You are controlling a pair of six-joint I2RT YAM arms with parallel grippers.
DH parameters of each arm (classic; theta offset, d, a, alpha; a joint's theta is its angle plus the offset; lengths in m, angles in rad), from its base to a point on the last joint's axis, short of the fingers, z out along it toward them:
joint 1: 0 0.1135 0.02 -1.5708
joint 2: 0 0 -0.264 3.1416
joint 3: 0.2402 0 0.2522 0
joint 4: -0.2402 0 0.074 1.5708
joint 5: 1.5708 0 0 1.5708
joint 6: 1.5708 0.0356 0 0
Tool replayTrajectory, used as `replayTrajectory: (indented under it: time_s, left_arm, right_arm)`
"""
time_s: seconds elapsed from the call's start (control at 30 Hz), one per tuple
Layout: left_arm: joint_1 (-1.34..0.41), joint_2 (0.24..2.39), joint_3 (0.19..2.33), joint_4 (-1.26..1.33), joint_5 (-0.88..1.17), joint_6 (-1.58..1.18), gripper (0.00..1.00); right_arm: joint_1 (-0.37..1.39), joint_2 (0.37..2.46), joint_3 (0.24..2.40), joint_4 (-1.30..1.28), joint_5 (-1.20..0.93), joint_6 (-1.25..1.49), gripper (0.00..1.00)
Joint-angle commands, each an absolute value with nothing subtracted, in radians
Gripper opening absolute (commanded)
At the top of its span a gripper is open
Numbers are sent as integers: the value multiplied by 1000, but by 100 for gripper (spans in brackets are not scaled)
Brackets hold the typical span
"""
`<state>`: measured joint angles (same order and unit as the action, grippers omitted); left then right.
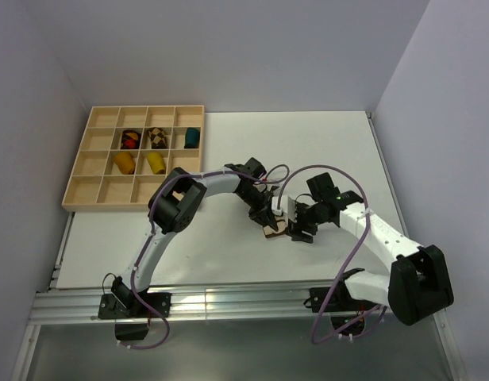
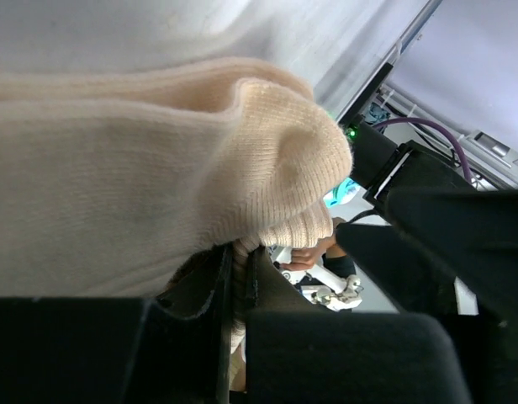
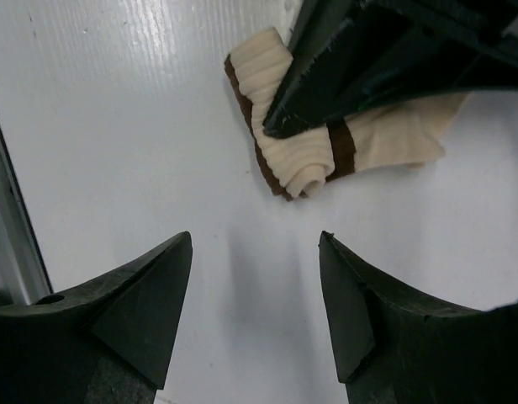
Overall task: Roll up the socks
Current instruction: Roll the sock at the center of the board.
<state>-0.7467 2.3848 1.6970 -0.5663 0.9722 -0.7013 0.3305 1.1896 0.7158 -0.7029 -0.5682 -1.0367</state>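
pinching cream sock: left gripper; right gripper spread, just beside. risk: half-formed roll likely unwinds if pinch loosens.

White arm links, black joints, purple cables, black right tool
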Motion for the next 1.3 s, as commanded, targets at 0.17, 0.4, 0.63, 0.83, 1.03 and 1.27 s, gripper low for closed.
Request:
replayTrajectory:
  time_s: [0.17, 0.4, 0.63, 0.83, 1.03, 1.27]
  left_arm:
    - [-738, 2430, 1715, -572, 927, -704, 0]
    - [-738, 2427, 1710, -581, 936, -690, 0]
    - [-736, 2424, 1703, -584, 942, -676, 0]
    - [-733, 2425, 1701, -588, 942, -666, 0]
    - [-733, 2415, 1677, -580, 945, -660, 0]
    - [-729, 2388, 1648, -574, 959, -640, 0]
  right_arm:
    - [472, 1111, 617, -491, -517, -1086, 69]
    - [528, 1144, 600, -402, -470, -1078, 66]
    - [555, 1216, 634, -397, -423, -1086, 63]
    - [589, 1207, 611, -373, -388, -1078, 62]
    - [592, 1288, 641, -379, -374, -1080, 61]
    - [592, 1342, 627, -338, -341, -1091, 58]
